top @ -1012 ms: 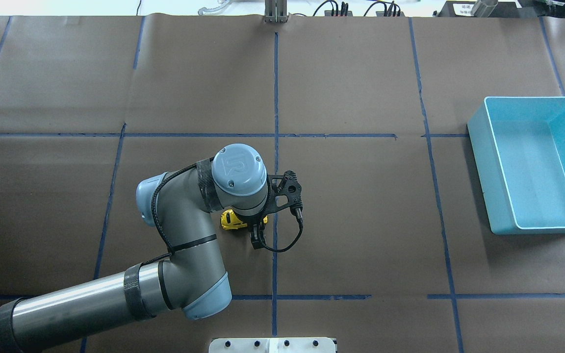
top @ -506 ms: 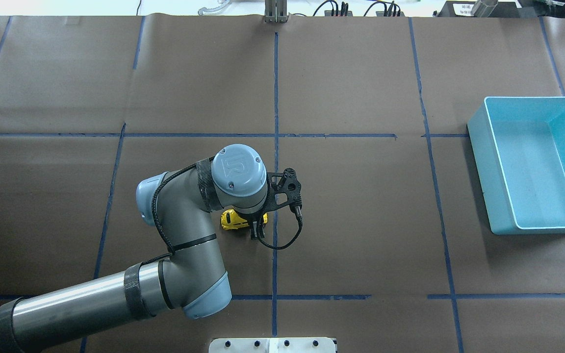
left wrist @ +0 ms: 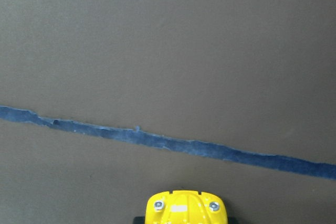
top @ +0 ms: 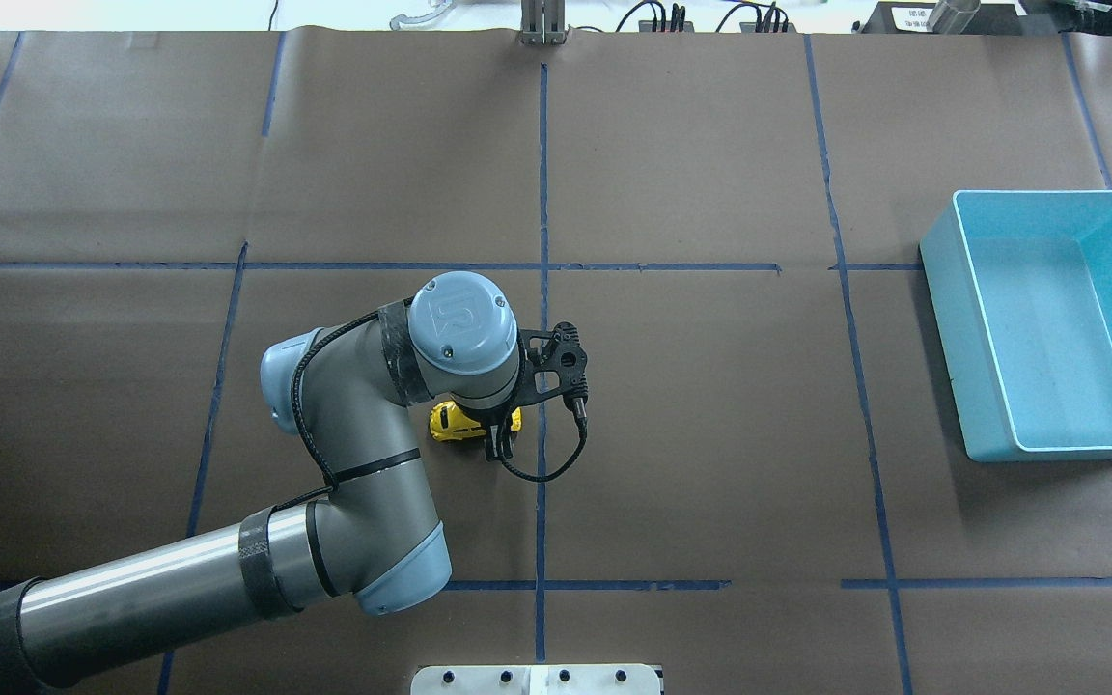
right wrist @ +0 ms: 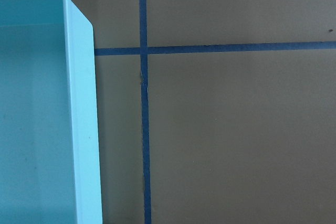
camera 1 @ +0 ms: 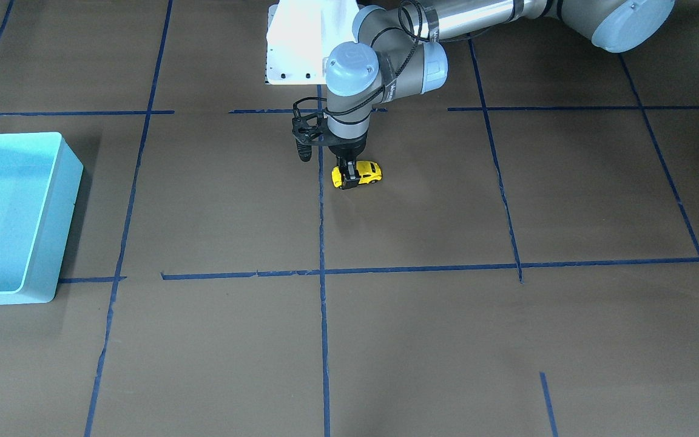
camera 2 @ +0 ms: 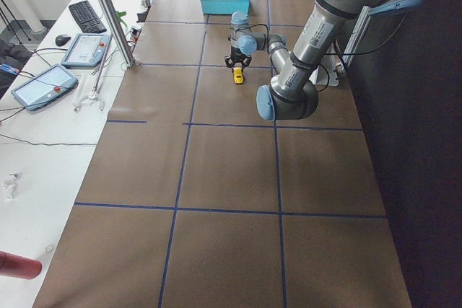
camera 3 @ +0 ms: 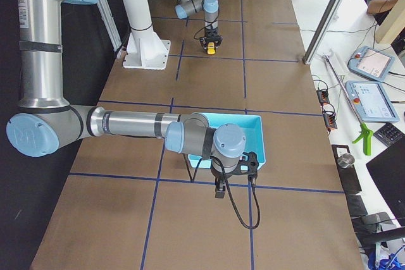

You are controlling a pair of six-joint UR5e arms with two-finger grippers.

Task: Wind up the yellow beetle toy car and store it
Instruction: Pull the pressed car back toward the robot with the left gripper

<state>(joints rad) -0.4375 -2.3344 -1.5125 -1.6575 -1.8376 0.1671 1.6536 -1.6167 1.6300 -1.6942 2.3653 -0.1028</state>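
Note:
The yellow beetle toy car (camera 1: 366,172) (top: 447,423) sits low at the table's middle, just left of the centre tape line. My left gripper (camera 1: 350,178) (top: 498,442) points straight down and is shut on one end of it. In the left wrist view the car (left wrist: 186,209) shows at the bottom edge as a yellow end with two headlights. The side views show the car (camera 2: 237,76) (camera 3: 211,46) small under that wrist. My right gripper (camera 3: 219,192) hangs near the turquoise bin (camera 3: 256,134); whether it is open or shut I cannot tell.
The empty turquoise bin (top: 947,319) (camera 1: 67,206) (right wrist: 81,129) stands at the table's right side. Blue tape lines (left wrist: 173,142) grid the brown paper cover. The white robot base (camera 1: 298,42) is at the near edge. Tablets and a keyboard (camera 2: 86,16) lie on a side bench.
My left wrist has turned and shifted slightly left and away from the robot, and the yellow car has moved with it by a small amount.

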